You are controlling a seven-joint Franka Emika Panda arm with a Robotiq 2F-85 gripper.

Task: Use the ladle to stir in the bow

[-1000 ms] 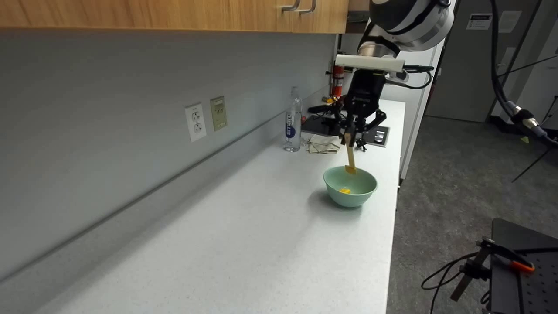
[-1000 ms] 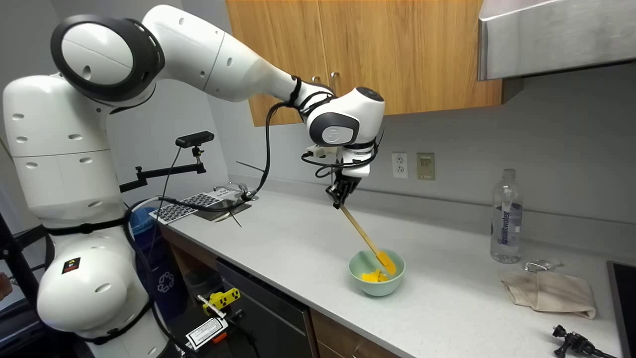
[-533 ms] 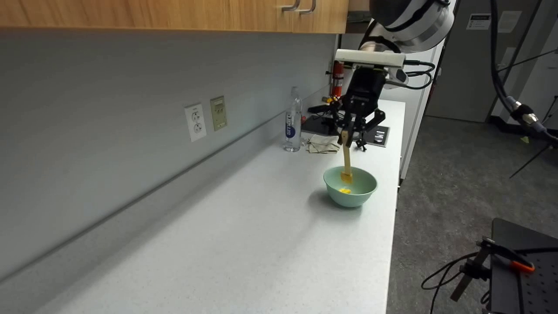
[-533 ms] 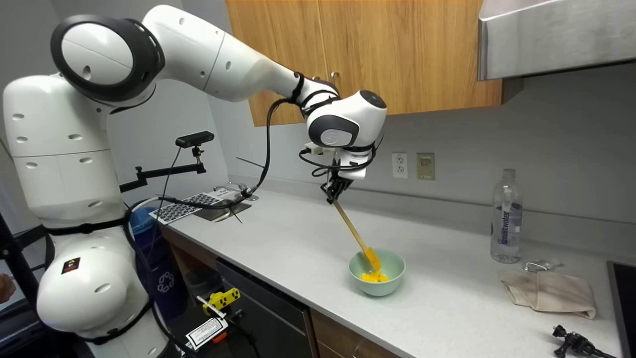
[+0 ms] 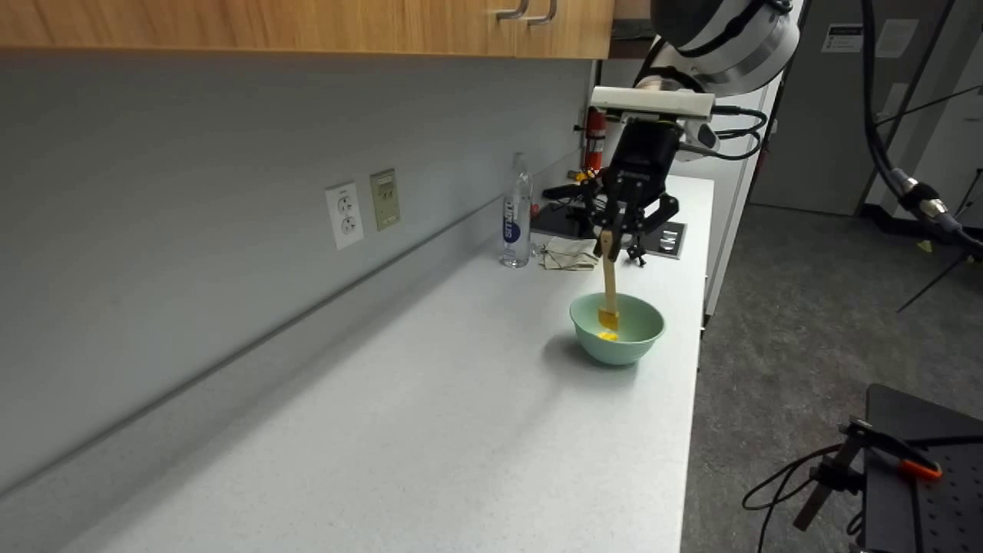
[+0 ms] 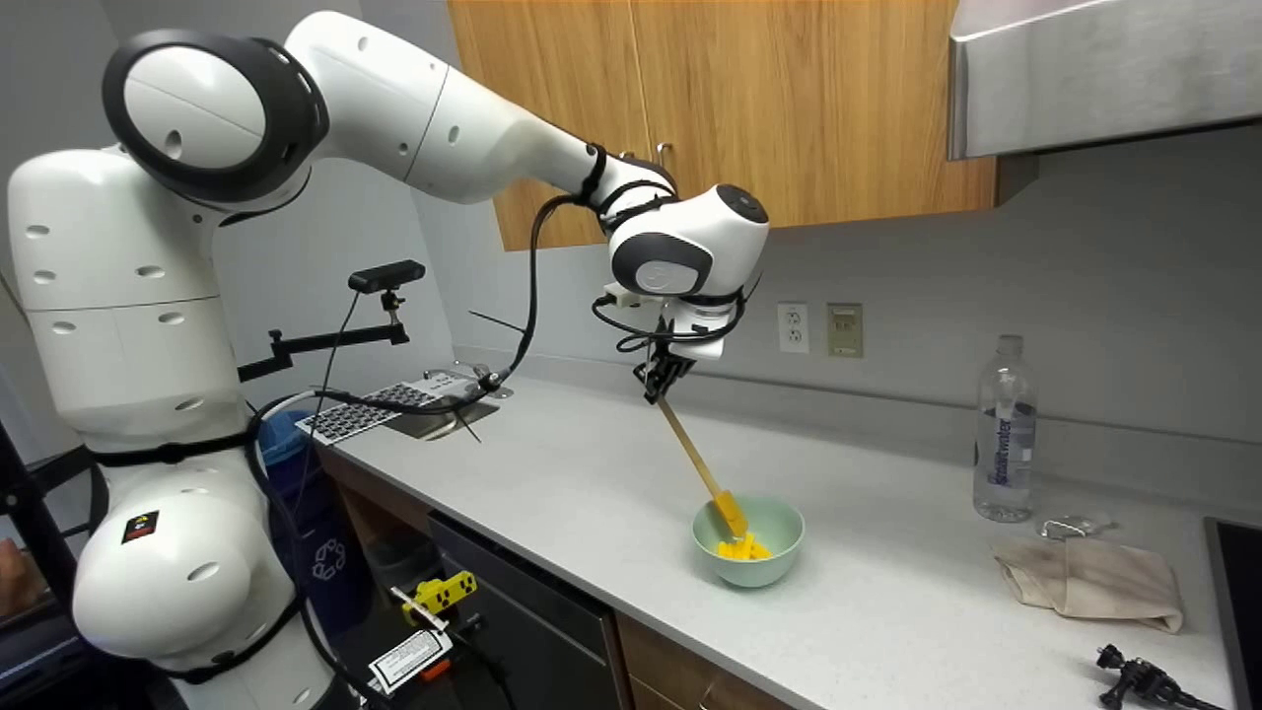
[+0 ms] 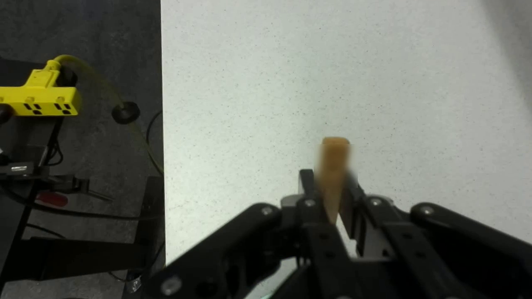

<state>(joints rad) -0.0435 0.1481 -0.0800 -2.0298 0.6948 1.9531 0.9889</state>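
Ladle [image 6: 696,458] in claw [image 7: 330,178], head down in bowl [image 6: 749,575]

The claw clamps the ladle's handle between its two fingers; in the wrist view the handle's butt pokes up out of the grip, blurred. In both exterior views the ladle leans down into the bowl, its head right by the yellow pieces [image 6: 744,550] lying there; whether they touch cannot be told. The bowl sits upright on the worktop [image 6: 887,631] near the front edge, well apart from the back edge. Farther out, in an exterior view, a clear bottle [image 6: 1006,434] stands near the back edge, a folded cloth [image 6: 1089,582] lies near it toward the cooktop [image 6: 1244,587], and a small black mount [image 6: 1139,680] lies by the cooktop.
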